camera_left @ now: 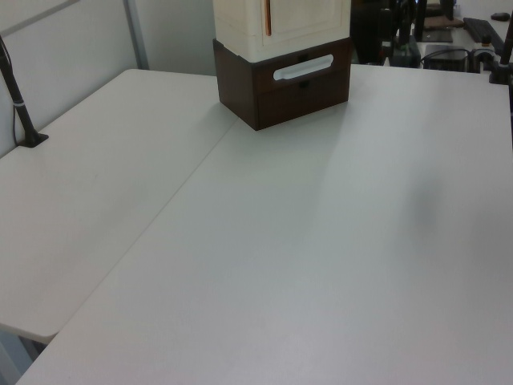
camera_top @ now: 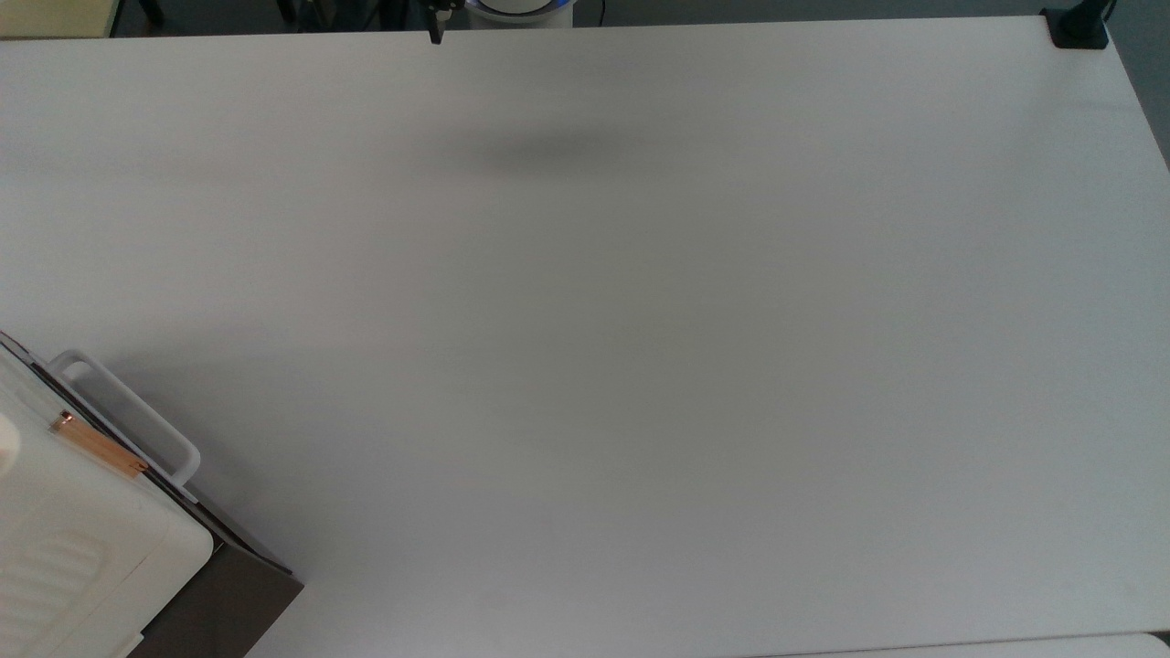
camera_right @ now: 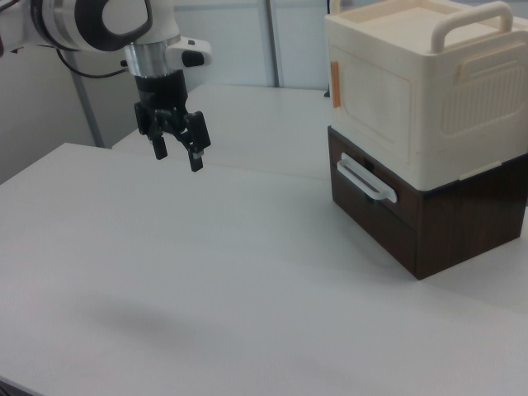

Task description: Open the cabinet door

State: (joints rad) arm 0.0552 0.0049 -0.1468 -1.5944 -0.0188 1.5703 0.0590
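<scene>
One table (camera_right: 165,289); one cabinet (camera_right: 429,107), one cabinet door (camera_right: 371,103) closed; one hand (camera_right: 177,153) spread, empty.

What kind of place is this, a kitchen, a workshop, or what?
Probably a robotics lab or office: a robot arm with its tool above a bare white table, a test cabinet, and camera mounts clamped to the table edge.

Place: a robotics lab or test room.
Work surface: a wide plain white table (camera_top: 640,347), two tabletops butted together, nearly bare.
Robot: a white and black arm (camera_right: 99,21) mounted at the table's far edge in the top view, hanging above the table.
Fittings: a black clamp mount (camera_top: 1077,27) on the table's corner and a black post (camera_left: 20,104) with a cable at its edge.
Surroundings: pale partition panels (camera_right: 231,41) behind the table; dark equipment and cables (camera_left: 449,36) beyond its far side in the left view.
</scene>
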